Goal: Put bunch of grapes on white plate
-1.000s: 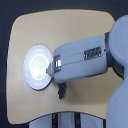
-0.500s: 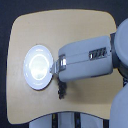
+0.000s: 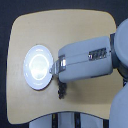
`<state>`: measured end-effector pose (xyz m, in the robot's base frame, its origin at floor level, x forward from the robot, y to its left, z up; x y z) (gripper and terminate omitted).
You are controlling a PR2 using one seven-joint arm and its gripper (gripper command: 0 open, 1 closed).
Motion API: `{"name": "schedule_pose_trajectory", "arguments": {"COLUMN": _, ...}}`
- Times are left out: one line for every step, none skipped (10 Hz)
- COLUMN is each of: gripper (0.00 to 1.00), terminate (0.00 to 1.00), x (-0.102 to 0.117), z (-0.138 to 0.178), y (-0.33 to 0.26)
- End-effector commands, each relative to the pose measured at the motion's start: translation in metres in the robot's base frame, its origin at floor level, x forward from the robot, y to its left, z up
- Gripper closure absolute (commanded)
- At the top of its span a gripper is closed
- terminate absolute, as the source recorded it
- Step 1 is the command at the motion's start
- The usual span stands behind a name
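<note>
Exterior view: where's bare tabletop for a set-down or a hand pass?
Free: the table strip along the far edge, above the arm, and the near corner at the exterior view's left, below the white plate. Crowded: where plate, end effector and the bunch of grapes meet. The plate itself shows nothing on it.

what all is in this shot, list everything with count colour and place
plate: 1, glossy white, on the table toward the exterior view's left, looks bare
grapes: 1 small bunch, dark, on the table just below the arm's front end, beside the plate's lower right edge
table: 1, light tan wood, fills most of the view
arm: 1, grey-white, reaching in from the exterior view's right
end effector: 1, at the plate's right edge; fingers too blurred to read
</note>
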<state>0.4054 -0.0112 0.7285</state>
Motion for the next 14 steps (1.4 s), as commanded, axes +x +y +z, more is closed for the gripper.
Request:
{"name": "schedule_pose_trajectory", "arguments": {"gripper": 0.0, "terminate": 0.0, "x": -0.002, "z": -0.017, "y": 0.015}}
{"name": "schedule_pose_trajectory", "arguments": {"gripper": 0.0, "terminate": 0.0, "x": -0.002, "z": -0.012, "y": 0.014}}
{"name": "schedule_pose_trajectory", "arguments": {"gripper": 0.0, "terminate": 0.0, "x": -0.001, "z": -0.011, "y": 0.013}}
{"name": "schedule_pose_trajectory", "arguments": {"gripper": 1.0, "terminate": 0.0, "x": 0.001, "z": -0.01, "y": 0.012}}
{"name": "schedule_pose_trajectory", "arguments": {"gripper": 1.0, "terminate": 0.0, "x": 0.003, "z": -0.009, "y": 0.011}}
{"name": "schedule_pose_trajectory", "arguments": {"gripper": 1.0, "terminate": 0.0, "x": 0.004, "z": -0.009, "y": 0.009}}
{"name": "schedule_pose_trajectory", "arguments": {"gripper": 1.0, "terminate": 0.0, "x": 0.005, "z": -0.008, "y": 0.007}}
{"name": "schedule_pose_trajectory", "arguments": {"gripper": 1.0, "terminate": 0.0, "x": 0.006, "z": -0.008, "y": 0.007}}
{"name": "schedule_pose_trajectory", "arguments": {"gripper": 1.0, "terminate": 0.0, "x": 0.008, "z": -0.007, "y": 0.006}}
{"name": "schedule_pose_trajectory", "arguments": {"gripper": 1.0, "terminate": 0.0, "x": 0.011, "z": -0.007, "y": 0.006}}
{"name": "schedule_pose_trajectory", "arguments": {"gripper": 1.0, "terminate": 0.0, "x": 0.014, "z": -0.006, "y": 0.004}}
{"name": "schedule_pose_trajectory", "arguments": {"gripper": 1.0, "terminate": 0.0, "x": 0.015, "z": -0.006, "y": 0.003}}
{"name": "schedule_pose_trajectory", "arguments": {"gripper": 1.0, "terminate": 0.0, "x": 0.017, "z": -0.005, "y": 0.002}}
{"name": "schedule_pose_trajectory", "arguments": {"gripper": 1.0, "terminate": 0.0, "x": 0.018, "z": -0.004, "y": 0.002}}
